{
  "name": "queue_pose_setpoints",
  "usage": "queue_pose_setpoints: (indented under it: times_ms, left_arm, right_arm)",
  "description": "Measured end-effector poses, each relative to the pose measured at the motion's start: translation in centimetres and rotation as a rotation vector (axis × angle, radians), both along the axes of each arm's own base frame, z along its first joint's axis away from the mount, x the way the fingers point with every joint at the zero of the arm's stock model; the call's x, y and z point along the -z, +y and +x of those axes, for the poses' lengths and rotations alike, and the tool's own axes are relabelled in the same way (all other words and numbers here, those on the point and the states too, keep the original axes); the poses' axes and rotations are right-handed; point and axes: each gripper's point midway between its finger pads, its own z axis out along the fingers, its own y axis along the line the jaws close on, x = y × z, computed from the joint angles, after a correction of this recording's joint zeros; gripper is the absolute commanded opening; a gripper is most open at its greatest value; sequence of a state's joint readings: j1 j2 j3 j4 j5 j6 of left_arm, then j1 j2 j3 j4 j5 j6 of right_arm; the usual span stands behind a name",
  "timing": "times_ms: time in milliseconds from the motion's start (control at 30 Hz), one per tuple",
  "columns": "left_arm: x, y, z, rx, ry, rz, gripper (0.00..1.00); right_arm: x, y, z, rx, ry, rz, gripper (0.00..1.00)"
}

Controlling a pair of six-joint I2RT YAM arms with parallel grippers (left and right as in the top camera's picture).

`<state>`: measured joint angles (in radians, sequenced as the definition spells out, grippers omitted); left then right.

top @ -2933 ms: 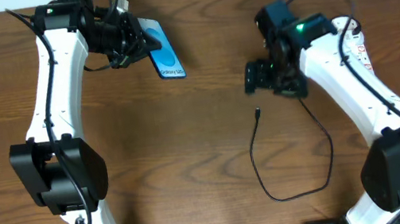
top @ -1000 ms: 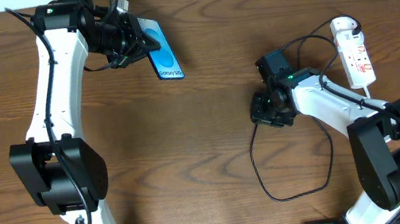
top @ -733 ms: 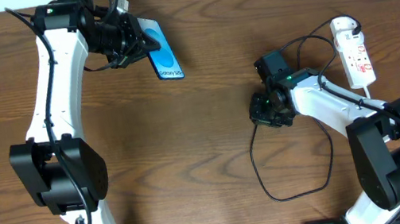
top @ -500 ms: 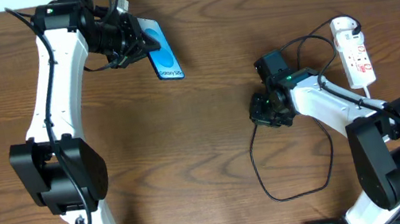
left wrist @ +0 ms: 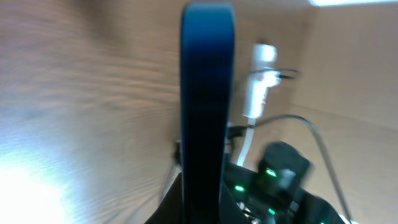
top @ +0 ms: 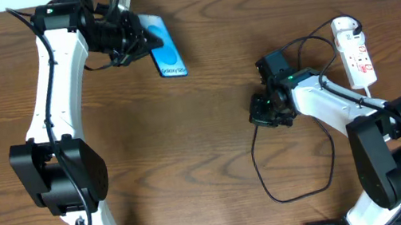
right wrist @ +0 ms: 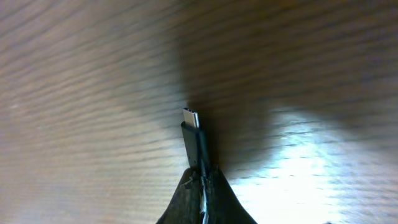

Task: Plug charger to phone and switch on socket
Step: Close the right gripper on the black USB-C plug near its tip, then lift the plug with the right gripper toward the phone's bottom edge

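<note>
Wood-grain table (top: 215, 150), glossy phone (top: 165, 52), metal-tipped charger (right wrist: 195, 142).

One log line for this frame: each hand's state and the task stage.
left hand: shut on phone | right hand: shut on charger | socket: untouched | stage: charger not yet plugged in

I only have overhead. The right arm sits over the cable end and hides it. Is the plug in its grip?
Observer: Yes. In the right wrist view the right jaws are shut on the charger plug, with its metal tip sticking out past them.
Operator: Anything on the tip?
Observer: No, it is a bare connector, with only the wooden table behind it.
Operator: How's the phone held on the left?
Observer: In the left wrist view the phone is edge-on and upright, with its lower end between the left jaws.
</note>
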<state>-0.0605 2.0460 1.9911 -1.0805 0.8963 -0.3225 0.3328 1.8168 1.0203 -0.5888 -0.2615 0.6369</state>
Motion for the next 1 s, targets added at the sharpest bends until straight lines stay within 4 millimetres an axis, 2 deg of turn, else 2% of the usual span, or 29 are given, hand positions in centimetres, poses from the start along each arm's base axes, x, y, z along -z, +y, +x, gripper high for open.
queue_pose_setpoints:
  times_ms: [100,200,300,367,433,467,500,667,833,1000]
  left_arm:
    - [-2.2,-1.5,0.4,0.070,-0.092,-0.124,0.07]
    - [-5.0,-2.9,0.5,0.152,-0.190,-0.273,0.07]
    - [-7.8,-3.8,-0.2,0.241,-0.265,-0.421,0.07]
    - [-8.7,-4.1,-0.5,0.269,-0.278,-0.470,0.07]
    - [-9.3,-4.4,-0.9,0.292,-0.287,-0.502,0.07]
    - [-9.6,-4.6,-1.0,0.309,-0.300,-0.518,0.07]
    - [-9.8,-4.9,-1.2,0.321,-0.305,-0.529,0.07]
    - [-10.6,-7.0,-1.8,0.396,-0.367,-0.551,0.07]
    - [-11.7,-9.1,-2.1,0.457,-0.421,-0.574,0.07]
    - [-12.5,-9.3,-1.5,0.443,-0.414,-0.580,0.07]
  right_arm:
    - [-0.6,0.9,0.3,-0.049,-0.011,0.089,0.01]
    - [-2.4,1.8,0.9,-0.106,-0.058,0.204,0.01]
    - [-6.2,2.7,1.6,-0.187,-0.162,0.343,0.01]
    - [-9.0,3.1,1.7,-0.242,-0.240,0.414,0.01]
    - [-12.2,3.7,1.5,-0.307,-0.335,0.482,0.01]
    - [-15.2,4.3,1.1,-0.367,-0.417,0.537,0.01]
    - [-16.6,4.6,0.9,-0.398,-0.460,0.563,0.01]
    - [-21.7,5.3,-0.6,-0.494,-0.606,0.640,0.01]
    - [-25.2,5.4,-1.9,-0.545,-0.713,0.672,0.01]
    - [-26.6,5.5,-1.9,-0.548,-0.759,0.693,0.01]
